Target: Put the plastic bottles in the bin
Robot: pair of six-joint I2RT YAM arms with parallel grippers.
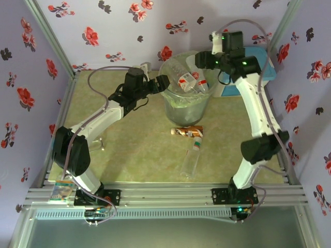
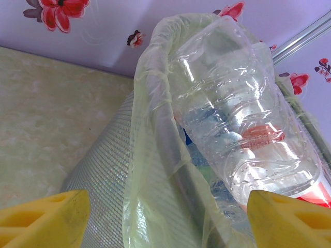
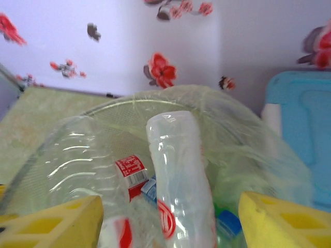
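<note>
We can barely tell apart the plastic bottles [image 3: 129, 175] heaped behind the bin's [image 1: 178, 106] cloudy liner [image 2: 150, 170]. The left gripper [image 2: 165, 212] and right gripper [image 3: 168, 212] hang at its rim, jaws wide, clamping nothing; three loose bottles [image 1: 192, 159] lie on the table [image 1: 134, 155].

One round bin [image 1: 178, 106]. Just in front of the bin lie two bottles: one brown bottle [image 1: 187, 132] and one clear bottle [image 1: 192, 160]. Inside the bin are more bottles [image 1: 192, 80], too jumbled to count. Beside the bin, one blue-lidded box [image 3: 300, 124]
</note>
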